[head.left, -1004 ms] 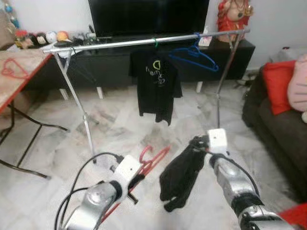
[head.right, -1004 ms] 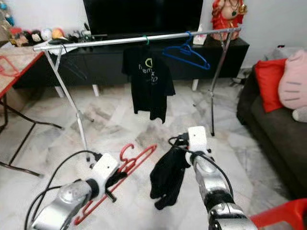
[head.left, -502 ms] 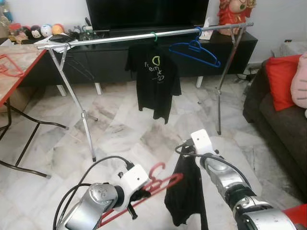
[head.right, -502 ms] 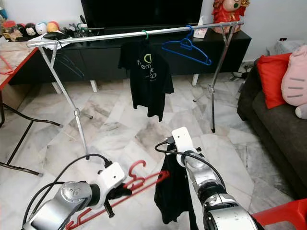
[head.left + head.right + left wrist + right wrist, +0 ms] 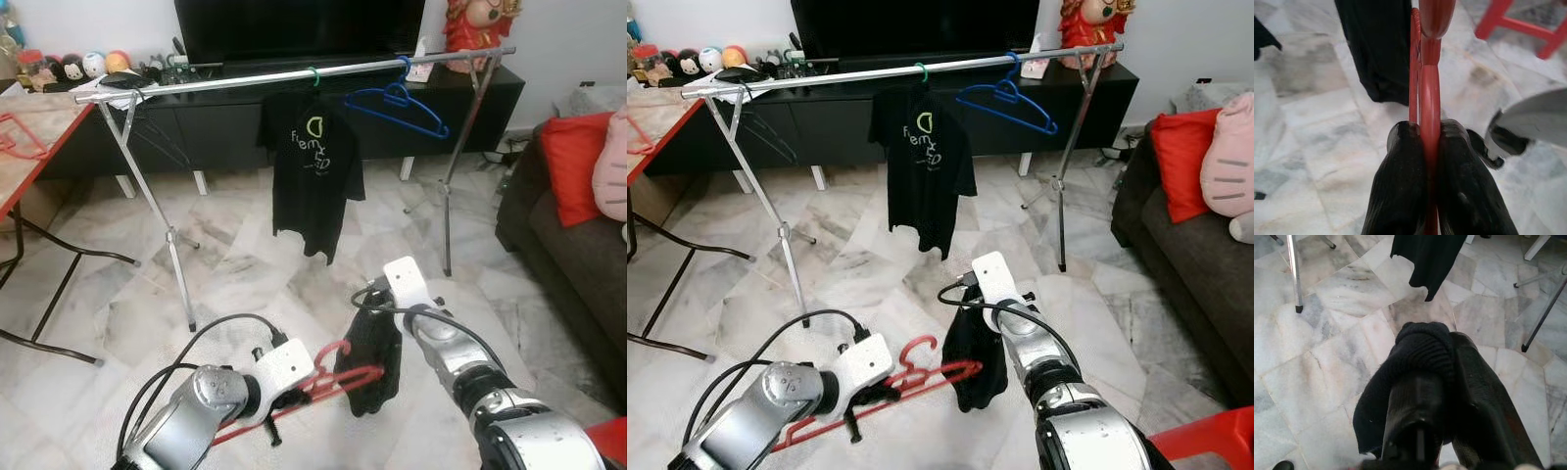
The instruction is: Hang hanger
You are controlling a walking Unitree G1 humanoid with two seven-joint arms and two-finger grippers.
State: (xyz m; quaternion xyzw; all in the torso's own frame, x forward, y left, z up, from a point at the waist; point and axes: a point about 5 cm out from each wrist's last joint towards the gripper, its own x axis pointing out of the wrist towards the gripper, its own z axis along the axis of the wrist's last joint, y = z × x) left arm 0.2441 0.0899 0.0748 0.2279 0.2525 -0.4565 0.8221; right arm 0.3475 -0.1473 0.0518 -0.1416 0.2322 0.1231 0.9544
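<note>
left gripper [image 5: 1430, 142] low in front of the robot, both black fingers [image 5: 1400, 166] clamped tight on the shaft of the red hanger [image 5: 323, 377]. the hanger sits roughly level above the marble floor [image 5: 245, 255], its hook end curling up near the middle, its far end touching the dark garment [image 5: 370, 357]. right gripper [image 5: 1442, 382] is just beside it, fingers pinched on that black knitted cloth, which is bunched over them and droops down toward the tiles. the two grippers are close together, hanger tip right at the fabric. ahead stands the silver clothes rail [image 5: 294, 78], well apart from both arms, with a black t-shirt [image 5: 312, 176] hanging from a green hook and an empty blue hanger [image 5: 397, 106] beside it. black tv cabinet [image 5: 872, 113] behind, red-edged table [image 5: 29, 147] on the left, dark sofa [image 5: 568, 264] with a red cushion [image 5: 573, 166] on the right.
</note>
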